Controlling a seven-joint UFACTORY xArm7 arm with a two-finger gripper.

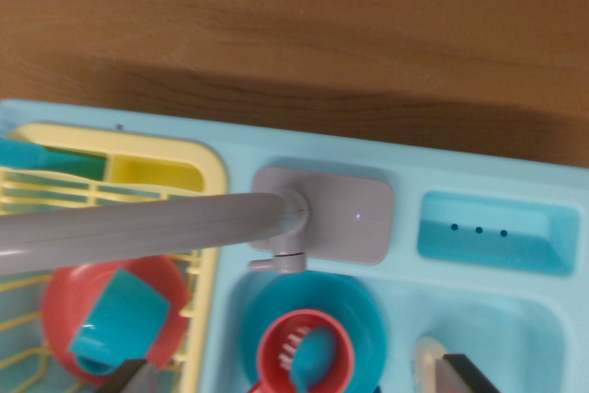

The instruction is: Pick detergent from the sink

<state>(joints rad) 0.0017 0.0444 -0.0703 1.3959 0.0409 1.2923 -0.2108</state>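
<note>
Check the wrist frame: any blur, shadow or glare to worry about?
Wrist view: soft overall, with the faucet spout smeared in the foreground; a broad shadow band lies on the wooden counter above the sink's rim; no harsh glare; end effector fingers dark and cropped at the bottom edge.

This was a pretend kitchen, a toy set on a brown wooden counter (pixel 294 25). The light blue plastic sink (pixel 497 319) had a grey toy tap (pixel 184 223) over it. A blue bowl (pixel 313 319) and red cup (pixel 304 356) sat in the sink. On the left, a yellow dish rack (pixel 166 167) held a red plate (pixel 110 310).
</note>
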